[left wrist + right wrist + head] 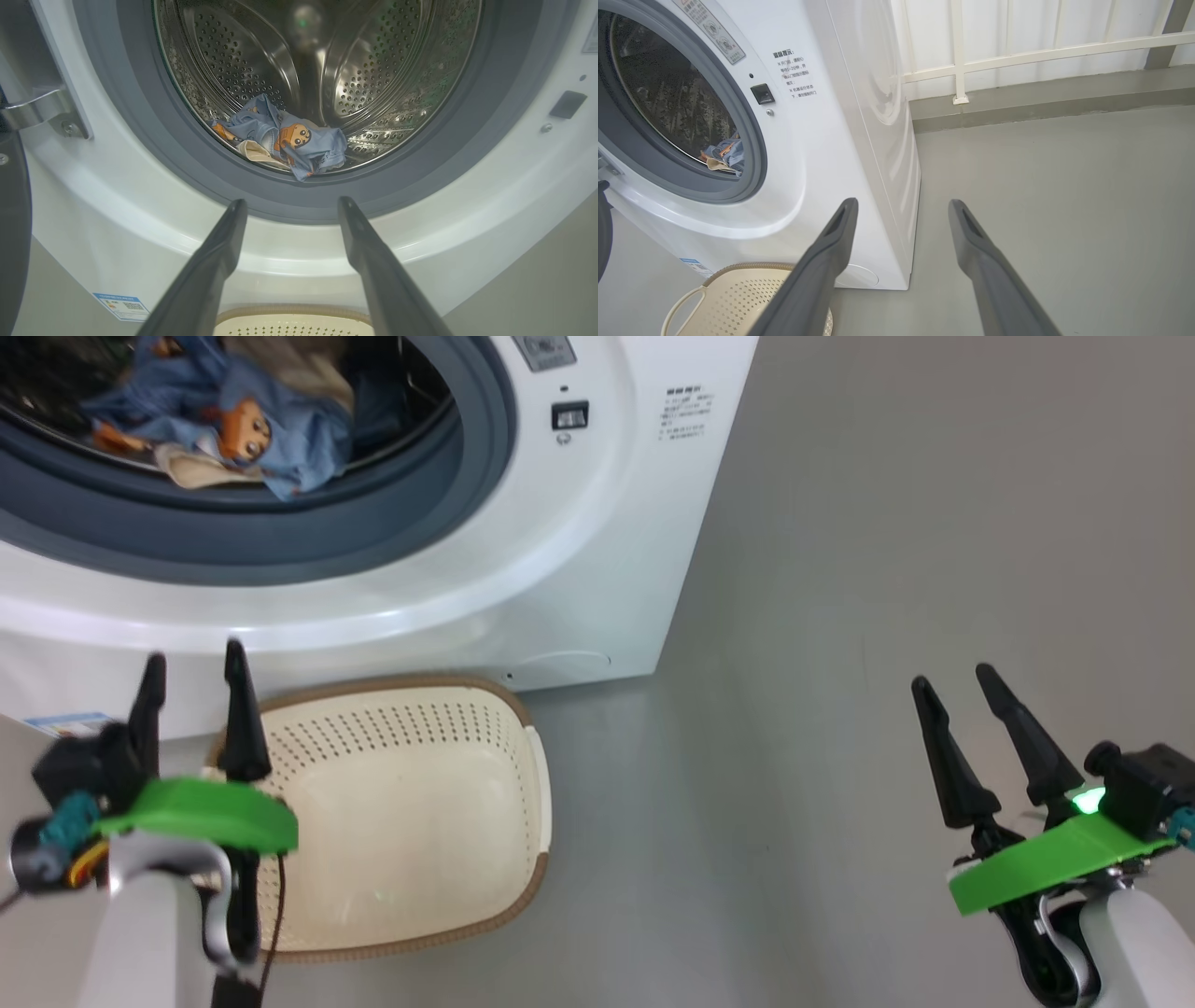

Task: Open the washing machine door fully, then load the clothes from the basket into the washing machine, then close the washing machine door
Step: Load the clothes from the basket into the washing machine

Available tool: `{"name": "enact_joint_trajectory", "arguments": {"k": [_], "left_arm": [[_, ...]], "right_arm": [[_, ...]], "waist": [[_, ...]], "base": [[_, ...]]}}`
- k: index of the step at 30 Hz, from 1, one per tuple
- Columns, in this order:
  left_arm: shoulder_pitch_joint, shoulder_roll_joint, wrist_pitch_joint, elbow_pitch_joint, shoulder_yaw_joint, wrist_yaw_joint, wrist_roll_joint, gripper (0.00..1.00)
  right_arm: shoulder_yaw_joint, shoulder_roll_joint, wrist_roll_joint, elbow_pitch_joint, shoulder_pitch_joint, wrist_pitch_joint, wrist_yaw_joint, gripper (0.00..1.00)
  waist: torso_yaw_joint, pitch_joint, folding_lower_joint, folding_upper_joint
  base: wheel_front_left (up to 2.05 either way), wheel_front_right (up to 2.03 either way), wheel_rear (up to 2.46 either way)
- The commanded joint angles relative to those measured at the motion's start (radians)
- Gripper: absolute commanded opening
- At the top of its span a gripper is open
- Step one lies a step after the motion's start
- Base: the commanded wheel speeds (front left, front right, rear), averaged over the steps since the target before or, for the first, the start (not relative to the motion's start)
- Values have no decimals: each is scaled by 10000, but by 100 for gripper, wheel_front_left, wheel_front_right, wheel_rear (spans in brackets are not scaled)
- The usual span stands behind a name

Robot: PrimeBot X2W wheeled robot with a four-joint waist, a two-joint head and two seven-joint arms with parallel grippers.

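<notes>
Blue-and-cream cartoon-print clothes (224, 425) are loaded in the white front-loading washing machine (597, 523). The cream perforated plastic basket (401, 737) is emptied. The black-rimmed door (11, 224), apparently open, is left to be closed. The left tool (193, 653) and right tool (950, 677) are spread, empty.

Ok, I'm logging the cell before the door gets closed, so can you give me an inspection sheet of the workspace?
Surface: smooth grey floor.
Job's things: washing machine with its door swung open; clothes lie in the drum; basket on the floor in front of it, no clothes seen inside.
Clutter: nothing seen.
Tools: left tool and right tool both open, holding nothing.
Cables: thin brown cable beside the left forearm.
Surroundings: white railing above a low kerb.
</notes>
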State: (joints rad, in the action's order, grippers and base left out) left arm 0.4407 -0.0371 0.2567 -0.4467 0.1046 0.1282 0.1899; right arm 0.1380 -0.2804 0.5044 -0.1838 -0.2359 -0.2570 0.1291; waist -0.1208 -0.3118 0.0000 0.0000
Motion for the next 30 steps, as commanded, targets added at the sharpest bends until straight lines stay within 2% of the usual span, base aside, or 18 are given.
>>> {"name": "enact_joint_trajectory", "arguments": {"k": [1,14,23,30], "left_arm": [[-314,-232,51,404,233,22,-30,100],[-2690,-162,51,1819,15,24,40,100],[-3625,-138,51,2500,66,24,147,100],[-3720,-134,51,2603,104,24,296,100]], "right_arm": [[118,-178,-18,186,268,-48,16,100],[-95,-287,-18,186,1113,-48,16,100],[-257,-293,-41,194,1453,-48,16,100],[-308,-281,-46,208,1457,-48,16,100]], "waist": [[134,376,0,0],[298,1218,0,0],[316,1480,0,0],[312,1431,0,0]], "base": [[0,0,0],[0,0,0],[0,0,0],[0,0,0]]}}
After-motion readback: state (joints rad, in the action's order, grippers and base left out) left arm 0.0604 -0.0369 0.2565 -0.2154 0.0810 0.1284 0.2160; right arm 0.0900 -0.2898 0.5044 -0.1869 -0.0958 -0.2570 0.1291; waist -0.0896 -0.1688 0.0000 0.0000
